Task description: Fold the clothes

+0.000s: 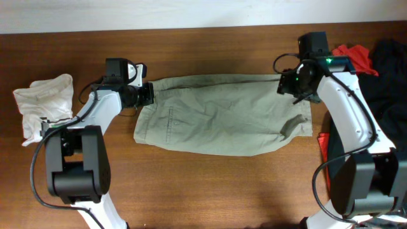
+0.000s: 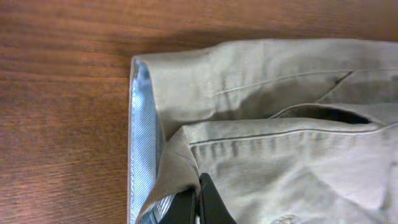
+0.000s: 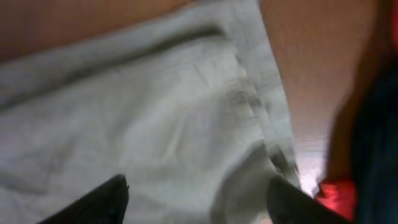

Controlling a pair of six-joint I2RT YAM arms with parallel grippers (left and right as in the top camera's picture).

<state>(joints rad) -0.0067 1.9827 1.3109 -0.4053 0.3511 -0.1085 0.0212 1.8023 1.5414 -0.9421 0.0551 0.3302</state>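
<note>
Your left fingers (image 2: 211,205) sit pressed together at the bottom of the left wrist view. They look closed on the turned-over corner of the waistband (image 2: 177,158), where the pale blue striped inner lining (image 2: 142,143) shows along the edge. Your right fingers (image 3: 106,202) stand wide apart and grip nothing as they hang over the leg end of the same garment. That view is blurred, so you cannot tell whether the tips touch the cloth. Both sets are at the far corners of the large khaki grey-beige cotton trousers (image 1: 222,114). These lie flat and lengthwise across the middle of the brown wooden tabletop (image 1: 210,184), waist towards your left arm and leg ends towards your right. The placement suits a fold: a hold on each far corner would have let you carry one long edge over as a straight line rather than dragging a bunch of cloth. By my judgement this fold is already made. A crumpled small white garment (image 1: 44,102) lies well apart beyond the left arm. The red garment (image 1: 356,57) and black garment (image 1: 389,57) lie just beyond the right arm, so close the right fingers on khaki only.
</note>
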